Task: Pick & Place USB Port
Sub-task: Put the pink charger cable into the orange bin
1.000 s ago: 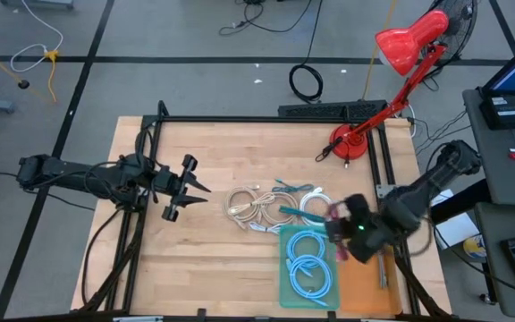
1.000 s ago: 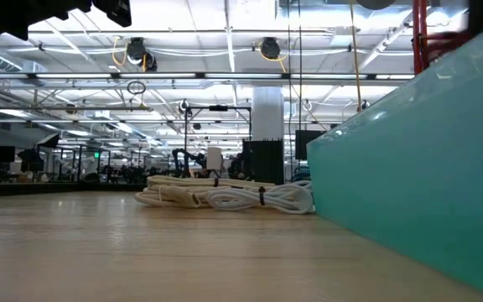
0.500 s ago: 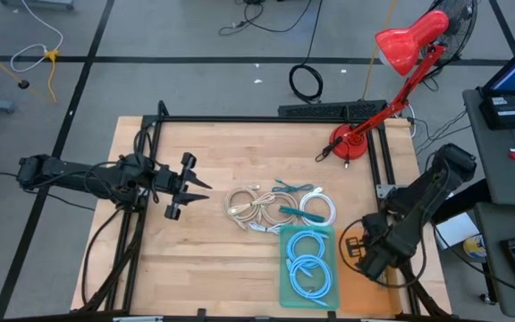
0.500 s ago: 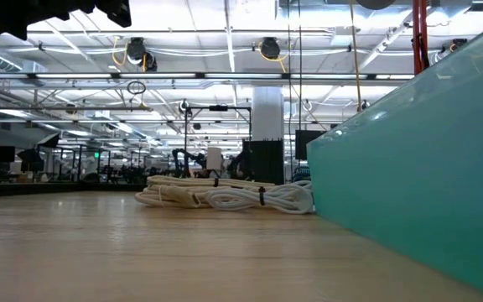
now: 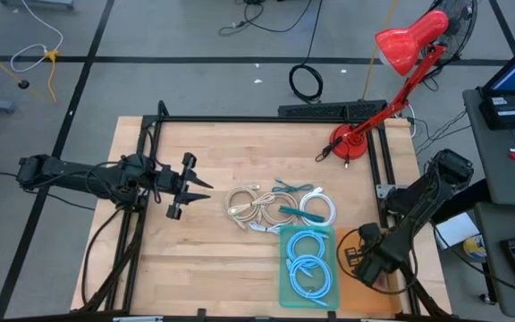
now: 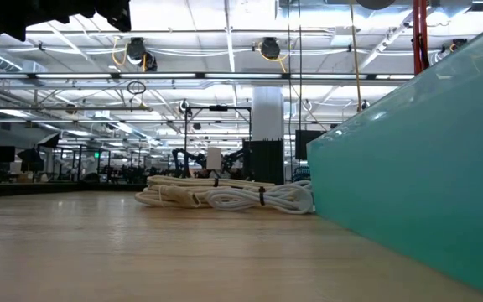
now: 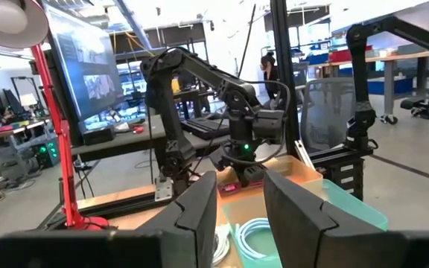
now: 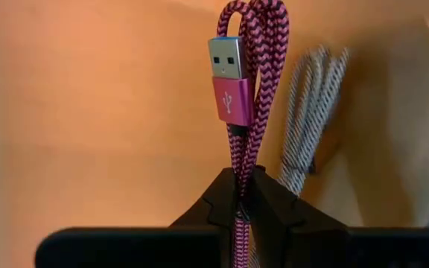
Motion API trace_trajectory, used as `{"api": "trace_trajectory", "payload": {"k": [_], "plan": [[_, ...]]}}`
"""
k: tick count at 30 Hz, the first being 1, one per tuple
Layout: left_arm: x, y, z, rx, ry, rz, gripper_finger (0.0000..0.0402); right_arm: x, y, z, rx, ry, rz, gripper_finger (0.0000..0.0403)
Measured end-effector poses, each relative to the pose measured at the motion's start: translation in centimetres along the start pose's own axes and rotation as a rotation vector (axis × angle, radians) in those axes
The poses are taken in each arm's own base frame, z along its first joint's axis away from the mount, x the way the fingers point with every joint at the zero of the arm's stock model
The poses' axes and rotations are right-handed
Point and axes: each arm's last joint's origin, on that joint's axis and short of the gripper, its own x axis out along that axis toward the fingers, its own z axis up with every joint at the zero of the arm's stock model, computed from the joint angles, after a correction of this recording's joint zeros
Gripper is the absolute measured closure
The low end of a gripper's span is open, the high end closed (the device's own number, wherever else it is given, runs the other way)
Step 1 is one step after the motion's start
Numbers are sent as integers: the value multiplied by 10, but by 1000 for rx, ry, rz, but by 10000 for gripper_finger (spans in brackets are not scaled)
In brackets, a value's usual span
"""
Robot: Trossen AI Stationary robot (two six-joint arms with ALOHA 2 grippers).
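Two arms at the wooden table (image 5: 213,259); only the right one is working. On the table, largest first: a teal tray (image 5: 308,300) holding coiled blue cables (image 5: 308,264), an orange tray (image 5: 374,295) just beside it on the right, a heap of white and cream cables (image 5: 266,207) near the middle, and a red desk lamp (image 5: 392,72) at the far right corner. The left gripper (image 5: 186,186) hangs above the left part of the table, well apart from the cables, jaws partly spread with nothing between them. The right gripper (image 5: 358,255) is over the orange tray, jaws pinched tight on a pink-and-black braided USB cable (image 8: 248,126). The right wrist view shows the cable folded into a loop that rises from the jaws, its pink plug (image 8: 231,89) free above them, with a grey braided cable (image 8: 307,112) lying on the orange surface behind. Handling judgement: the cable is light and limp, so it will droop and swing; the braid gives decent friction, so slip looks unlikely. The metal plug end is the only stiff part. Gripping the doubled strands below the plug, as now, seems sound; a loose strand could snag on the tray rim at release.
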Motion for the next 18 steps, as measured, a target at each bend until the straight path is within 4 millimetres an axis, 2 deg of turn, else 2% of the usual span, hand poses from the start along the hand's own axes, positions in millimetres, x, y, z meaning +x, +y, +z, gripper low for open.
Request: {"api": "trace_trajectory", "payload": {"k": [4,18], "plan": [[0,0,0,1,0,0,284,4,-4,-5,-1,13,-61,387],[0,0,0,1,0,1,284,5,-2,-6,-18,5,-33,384]]}}
